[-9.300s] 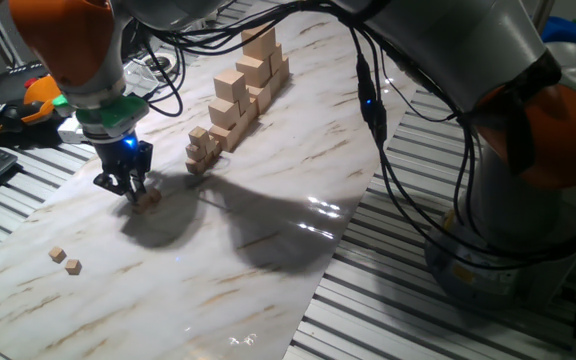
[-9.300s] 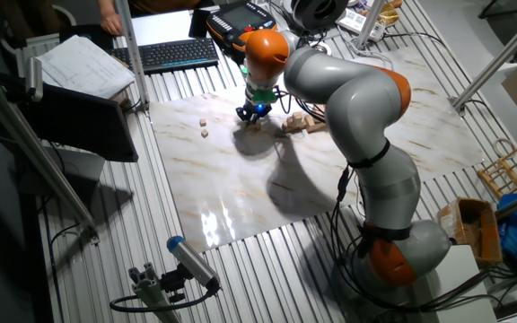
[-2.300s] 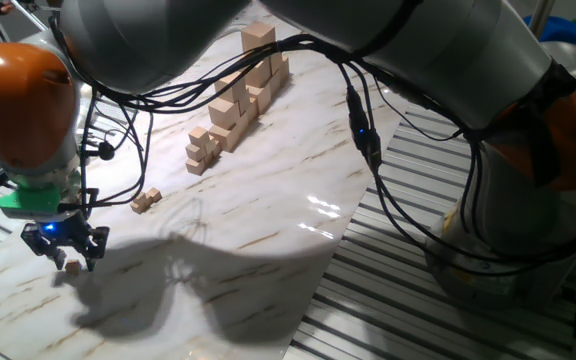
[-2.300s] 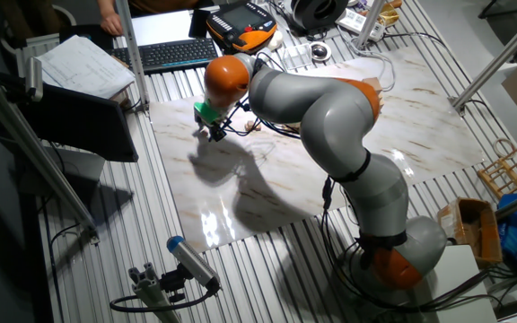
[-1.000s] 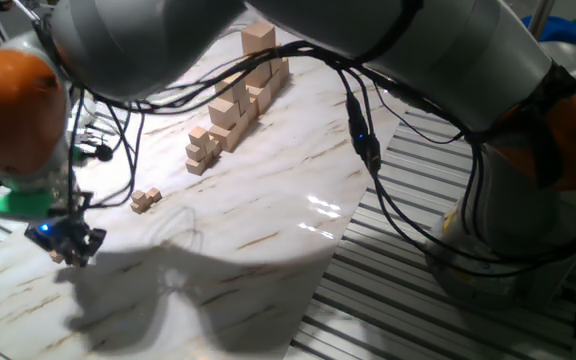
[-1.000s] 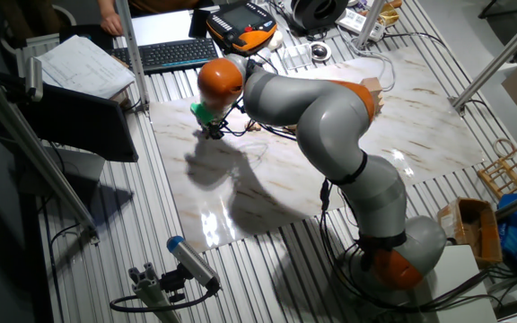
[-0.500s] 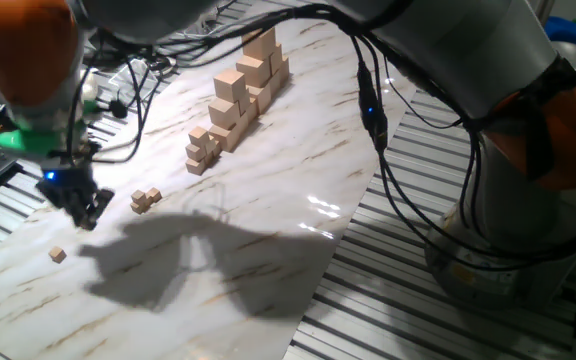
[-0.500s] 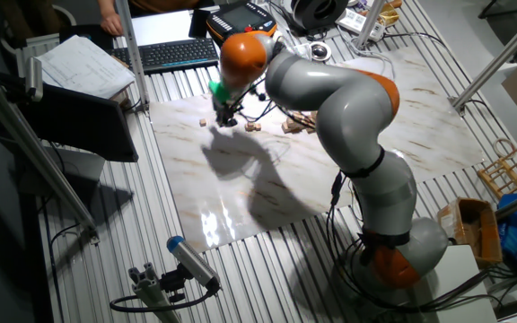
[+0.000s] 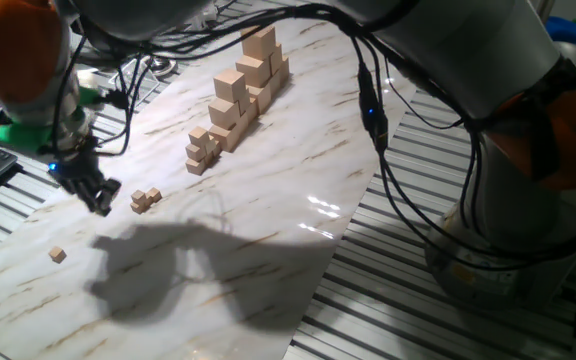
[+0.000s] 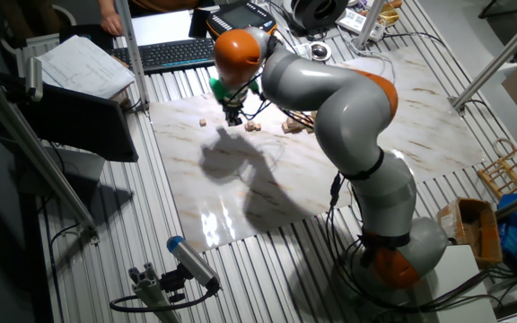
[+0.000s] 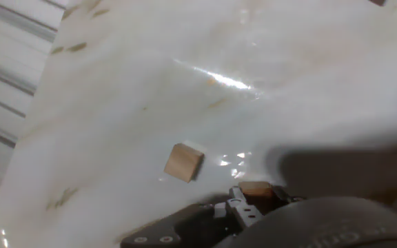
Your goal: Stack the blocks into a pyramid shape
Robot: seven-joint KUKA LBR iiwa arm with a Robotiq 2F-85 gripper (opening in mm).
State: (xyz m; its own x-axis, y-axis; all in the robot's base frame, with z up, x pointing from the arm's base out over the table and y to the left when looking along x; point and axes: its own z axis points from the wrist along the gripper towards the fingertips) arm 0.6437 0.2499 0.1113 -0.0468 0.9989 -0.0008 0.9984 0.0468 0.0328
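Note:
My gripper [image 9: 100, 204] hangs just above the marble sheet, a little left of a tiny pile of tan blocks [image 9: 145, 198]. In the hand view its fingers are shut on another tiny block [image 11: 257, 189]. A single block [image 9: 58, 255] lies alone nearer the sheet's front left, and the hand view shows one block [image 11: 183, 162] on the marble below. From the other side the gripper [image 10: 233, 116] sits between the lone block [image 10: 203, 123] and the pile [image 10: 251, 126].
A row of stepped stacks of bigger pale cubes [image 9: 240, 85] runs up the sheet behind the tiny pile, ending in a low pile of small cubes [image 9: 200, 152]. Cables hang from the arm. A keyboard [image 10: 164, 54] and slatted table edge lie to the left.
The gripper closed on one of the two blocks at the front left, rose, and moved right toward the tiny pile. One block stays behind there.

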